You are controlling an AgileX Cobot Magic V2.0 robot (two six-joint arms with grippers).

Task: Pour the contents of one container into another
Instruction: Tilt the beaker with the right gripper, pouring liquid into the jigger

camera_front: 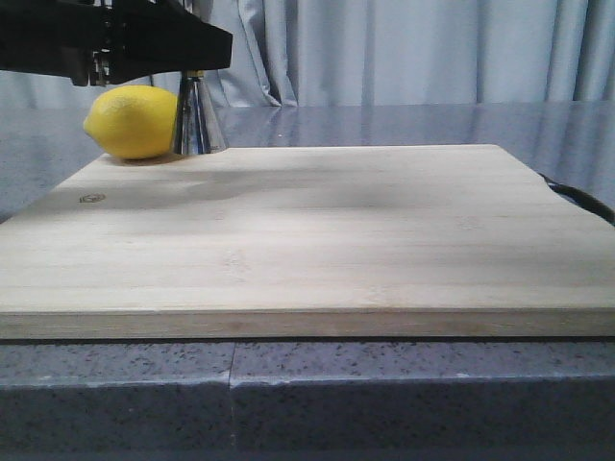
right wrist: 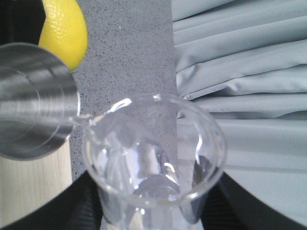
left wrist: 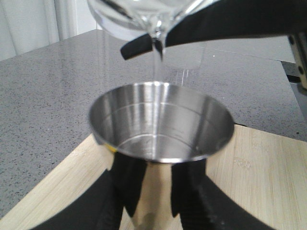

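— Where's the small clear glass beaker (right wrist: 153, 163) right now?

— Tipped over the shiny steel hourglass-shaped jigger (left wrist: 160, 127), spout down at the jigger's rim. In the left wrist view a thin clear stream (left wrist: 157, 62) falls from the beaker's spout into the steel cup, which looks nearly empty.

— What holds the beaker?

— The right gripper (right wrist: 153, 211), its black fingers (right wrist: 81, 203) closed on the glass from both sides.

— And the jigger?

— It stands upright on the pale wooden cutting board (camera_front: 317, 240), towards the far left corner. The left gripper (left wrist: 153, 191) clasps its upper half, one dark finger (left wrist: 127, 184) pressed on each side of the steel.

— Anything nearby?

— A yellow lemon (camera_front: 133, 121) sits just beside the jigger, at about nine o'clock from it in the front view; whether they touch I cannot tell. The board lies on a grey speckled stone worktop (camera_front: 404, 125), and pale grey curtains (camera_front: 404, 48) hang behind at twelve o'clock. A black arm (camera_front: 115, 43) crosses above the lemon, hiding the jigger's top there.
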